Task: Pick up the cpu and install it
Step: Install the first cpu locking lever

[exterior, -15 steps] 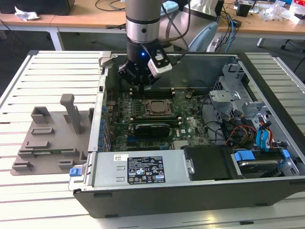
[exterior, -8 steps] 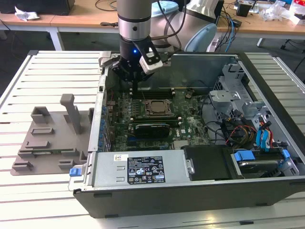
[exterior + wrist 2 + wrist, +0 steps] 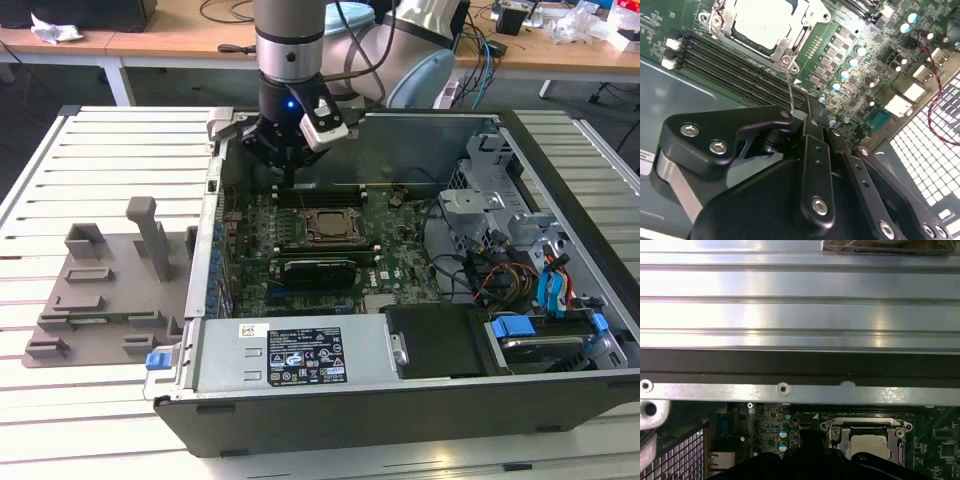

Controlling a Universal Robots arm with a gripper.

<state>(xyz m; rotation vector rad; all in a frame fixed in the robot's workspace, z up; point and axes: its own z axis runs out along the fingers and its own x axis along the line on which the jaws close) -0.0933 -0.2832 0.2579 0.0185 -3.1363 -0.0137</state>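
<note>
Inside the open computer case [image 3: 560, 130], the cpu [image 3: 762, 20] already lies in the motherboard socket [image 3: 325, 225], and the gripper [image 3: 807, 117] hangs just beyond the socket's far edge with its fingers pressed together on a thin metal lever rod [image 3: 790, 90]. Risk, as a judgement: the rod could slip from the fingertips or the arm could strike the memory slots [image 3: 740, 67] beside the socket, leaving the frame unlatched. At the exterior view's left, the grey plastic tray [image 3: 100, 300] rests on the slatted table [image 3: 60, 190] holding no chip.

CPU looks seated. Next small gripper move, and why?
Probably ease the socket lever down toward the board to latch it. In the second wrist view the cpu already lies inside the metal frame, and the gripper looks shut on the lever's raised tip, so clamping seems to be what's left.
</note>
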